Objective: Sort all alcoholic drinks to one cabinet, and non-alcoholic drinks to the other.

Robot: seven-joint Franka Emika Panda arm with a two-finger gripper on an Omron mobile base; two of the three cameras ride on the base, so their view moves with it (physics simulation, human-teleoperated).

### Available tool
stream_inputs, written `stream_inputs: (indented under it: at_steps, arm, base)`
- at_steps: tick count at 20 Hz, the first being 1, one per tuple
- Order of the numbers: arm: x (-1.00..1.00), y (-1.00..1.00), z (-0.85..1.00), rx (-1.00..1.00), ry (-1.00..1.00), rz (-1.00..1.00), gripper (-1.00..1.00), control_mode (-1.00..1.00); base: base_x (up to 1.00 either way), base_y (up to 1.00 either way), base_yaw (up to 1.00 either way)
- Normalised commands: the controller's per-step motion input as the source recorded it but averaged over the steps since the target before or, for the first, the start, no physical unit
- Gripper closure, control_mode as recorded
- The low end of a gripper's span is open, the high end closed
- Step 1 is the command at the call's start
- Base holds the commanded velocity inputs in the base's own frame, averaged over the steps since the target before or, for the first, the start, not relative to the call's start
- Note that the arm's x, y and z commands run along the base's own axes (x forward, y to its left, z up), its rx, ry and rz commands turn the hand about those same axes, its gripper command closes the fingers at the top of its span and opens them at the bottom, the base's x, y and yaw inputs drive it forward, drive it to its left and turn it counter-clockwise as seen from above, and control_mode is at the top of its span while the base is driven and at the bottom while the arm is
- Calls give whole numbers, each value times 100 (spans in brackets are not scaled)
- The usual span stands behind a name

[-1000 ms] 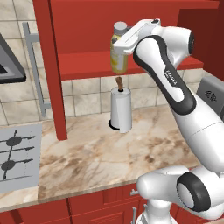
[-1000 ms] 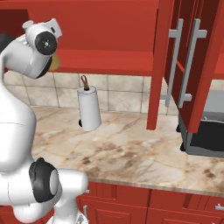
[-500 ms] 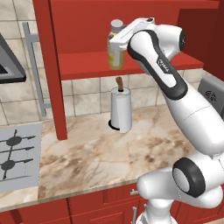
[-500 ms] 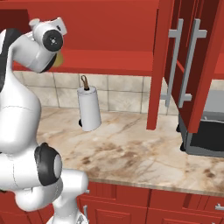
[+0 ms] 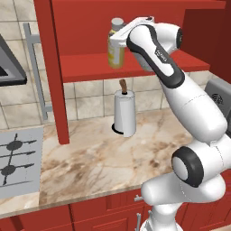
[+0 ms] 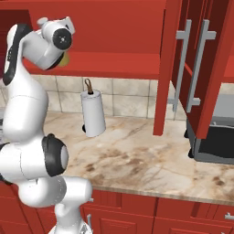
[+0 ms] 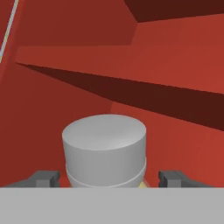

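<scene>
Pale-yellow juice bottle point(image 5: 116, 50) (grey-white cap), red shelf point(image 5: 135, 64), brown-veined marble counter point(image 5: 99, 162).

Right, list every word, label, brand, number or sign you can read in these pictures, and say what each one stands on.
Small dark lettering on the white arm's upper link, left base view: too small and blurred to read.
Juice bottle in the claw: no readable label.
Paper towel roll: no print.
Grey appliance at the right edge, left base view: a small dark emblem.
Nothing else carries text or signs.

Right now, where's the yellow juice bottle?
The juice bottle is held upright in the air over the red shelf inside the open cabinet, above the paper towel roll, with the claw closed on its body, below the cap.
</scene>
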Motion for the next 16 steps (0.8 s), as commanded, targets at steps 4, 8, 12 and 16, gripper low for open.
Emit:
stream_inputs:
  at_steps: [4,8,12,16]
  arm:
    - [44,0,0,2,0,0,100,-100]
    - [45,0,0,1,0,0,100,-100]
    - [44,0,0,0,0,0,100,-100]
    - [41,0,-2,0,0,0,100,-100]
  base:
    - [0,0,0]
    - [0,0,0]
    - [0,0,0]
    - [0,0,0]
